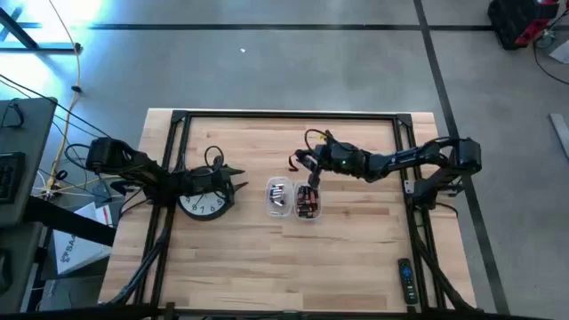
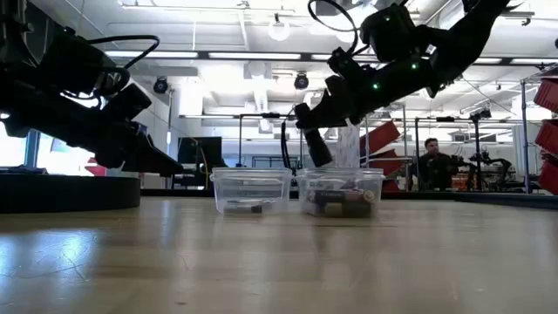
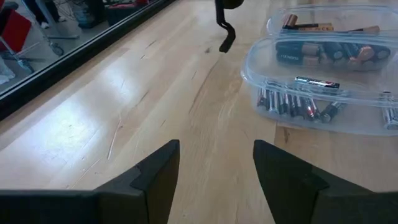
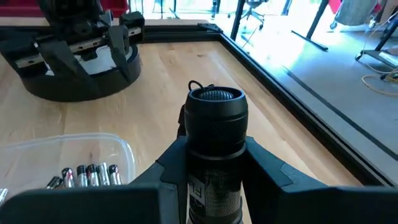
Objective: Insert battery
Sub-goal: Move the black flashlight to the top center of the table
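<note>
Batteries (image 3: 292, 102) in two clear tubs (image 1: 281, 197), right gripper (image 4: 214, 186) jaws clamping black flashlight (image 4: 214, 134), left gripper (image 3: 214, 171) jaws apart, empty

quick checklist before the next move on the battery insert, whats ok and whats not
1. Right gripper shut on the black cylindrical device: ok.
2. Device lifted off the table, above the two clear containers: ok.
3. Batteries in the left container: ok.
4. Left gripper open, holding nothing: ok.
5. Left gripper over the clock, away from the containers: ok.
6. Device's battery compartment open: cannot tell.
</note>
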Robot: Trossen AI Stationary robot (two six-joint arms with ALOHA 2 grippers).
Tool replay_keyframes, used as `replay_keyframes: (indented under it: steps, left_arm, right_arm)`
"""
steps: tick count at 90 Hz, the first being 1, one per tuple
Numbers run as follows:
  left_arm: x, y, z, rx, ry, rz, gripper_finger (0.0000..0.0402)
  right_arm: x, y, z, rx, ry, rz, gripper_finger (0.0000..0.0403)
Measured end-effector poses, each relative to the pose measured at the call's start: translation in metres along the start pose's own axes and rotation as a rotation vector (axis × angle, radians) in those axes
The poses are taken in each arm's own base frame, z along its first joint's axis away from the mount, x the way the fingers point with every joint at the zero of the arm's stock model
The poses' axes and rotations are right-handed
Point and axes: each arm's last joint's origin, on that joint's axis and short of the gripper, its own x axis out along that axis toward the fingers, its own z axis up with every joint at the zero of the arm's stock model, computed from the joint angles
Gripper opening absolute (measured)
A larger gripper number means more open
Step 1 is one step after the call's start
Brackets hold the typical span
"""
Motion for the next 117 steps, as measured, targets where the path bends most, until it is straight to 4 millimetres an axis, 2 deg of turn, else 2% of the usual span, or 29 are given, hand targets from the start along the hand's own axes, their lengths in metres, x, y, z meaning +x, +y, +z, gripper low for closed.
replay_keyframes:
  steps: [117]
  left_arm:
    - [0.0,0.0,0.0,0.0,0.0,0.0,0.019]
  right_arm:
    - [-0.0001,0.0,0.0005,0.012,-0.006,-0.003,0.0077]
